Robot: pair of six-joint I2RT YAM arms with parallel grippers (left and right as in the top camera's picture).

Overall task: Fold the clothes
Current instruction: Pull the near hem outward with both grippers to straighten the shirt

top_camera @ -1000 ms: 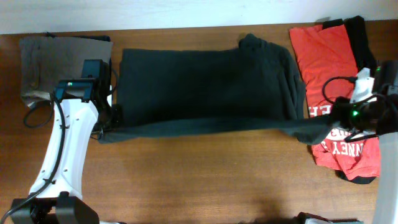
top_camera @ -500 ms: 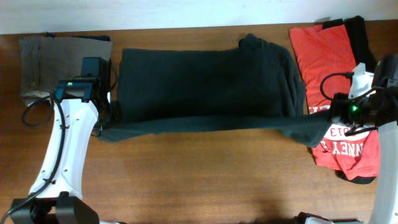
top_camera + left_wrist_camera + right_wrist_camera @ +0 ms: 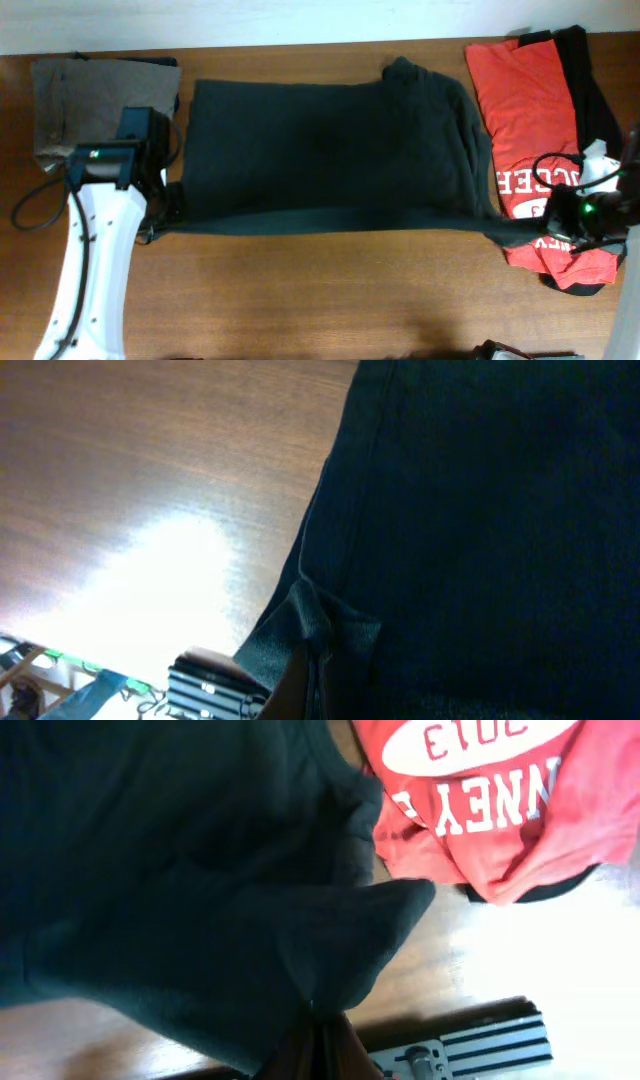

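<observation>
A black T-shirt (image 3: 330,140) lies spread across the middle of the table, plain side up, no letters showing. My left gripper (image 3: 163,212) is shut on its near left corner. My right gripper (image 3: 545,230) is shut on its near right corner, over the red shirt. The near hem runs taut and straight between them. In the left wrist view the dark cloth (image 3: 480,510) bunches into the shut left gripper (image 3: 315,680). In the right wrist view a fold of the black T-shirt (image 3: 180,870) is pinched in the shut right gripper (image 3: 320,1040).
A red white-printed T-shirt (image 3: 525,95) lies at the right edge on another black one (image 3: 578,50); the red T-shirt (image 3: 490,800) also shows in the right wrist view. A folded grey-brown garment (image 3: 80,100) sits far left. Bare wooden table (image 3: 320,300) lies along the near side.
Both grippers moved toward the table's near side with the shirt's corners, the left one also leftward. The near hem came down with them and pulled straighter.
</observation>
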